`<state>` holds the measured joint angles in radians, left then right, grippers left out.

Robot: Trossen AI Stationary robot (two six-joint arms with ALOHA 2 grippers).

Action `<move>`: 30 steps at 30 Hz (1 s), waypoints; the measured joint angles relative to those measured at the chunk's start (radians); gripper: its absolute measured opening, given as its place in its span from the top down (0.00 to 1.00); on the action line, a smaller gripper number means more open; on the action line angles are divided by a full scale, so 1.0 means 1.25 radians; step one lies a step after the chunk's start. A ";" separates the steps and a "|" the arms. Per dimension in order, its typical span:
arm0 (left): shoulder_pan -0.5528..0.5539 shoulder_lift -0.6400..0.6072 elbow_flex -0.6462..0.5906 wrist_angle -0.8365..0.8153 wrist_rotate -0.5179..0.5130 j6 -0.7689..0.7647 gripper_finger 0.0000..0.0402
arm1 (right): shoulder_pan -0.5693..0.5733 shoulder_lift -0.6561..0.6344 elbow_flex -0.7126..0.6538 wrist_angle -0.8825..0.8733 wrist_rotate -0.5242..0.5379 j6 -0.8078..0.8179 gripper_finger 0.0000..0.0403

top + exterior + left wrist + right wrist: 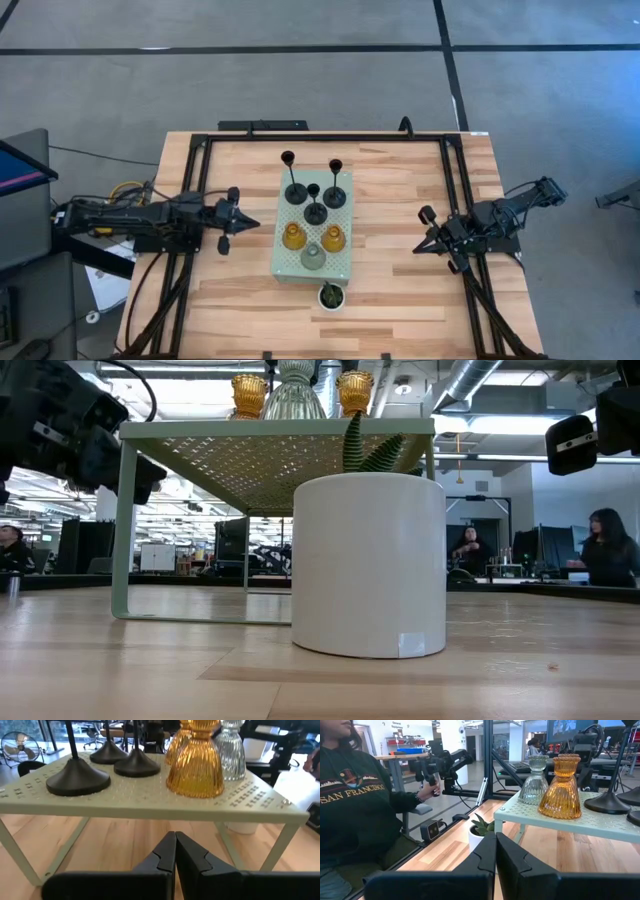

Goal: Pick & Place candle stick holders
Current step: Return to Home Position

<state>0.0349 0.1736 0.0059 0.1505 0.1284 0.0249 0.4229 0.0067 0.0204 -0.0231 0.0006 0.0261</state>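
Three black candle stick holders [296,192], two amber holders [292,237] and one clear glass holder [312,258] stand on the pale green perforated shelf [285,266]. The left gripper [250,224] and right gripper [419,248] flank it, well apart from it. Each has its fingers pressed together and is apparently empty. A potted plant [331,296] sits just beside the shelf.

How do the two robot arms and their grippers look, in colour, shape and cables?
The left arm and right arm are matte black. The left gripper and right gripper each have two angular, stepped black fingers. Yellow cables show near the left arm's base.
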 joint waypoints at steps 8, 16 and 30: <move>0.000 0.036 0.000 0.005 0.000 -0.009 0.98 | 0.000 0.000 0.000 0.000 0.000 0.028 1.00; 0.000 0.069 0.000 0.006 0.000 -0.011 0.98 | 0.000 0.000 0.000 0.000 0.000 0.028 1.00; -0.001 0.040 0.000 0.006 0.000 -0.011 0.98 | 0.000 0.001 0.000 0.000 0.000 0.028 1.00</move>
<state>0.0338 0.2234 0.0063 0.1581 0.1281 0.0108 0.4229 0.0074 0.0204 -0.0231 0.0002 0.0612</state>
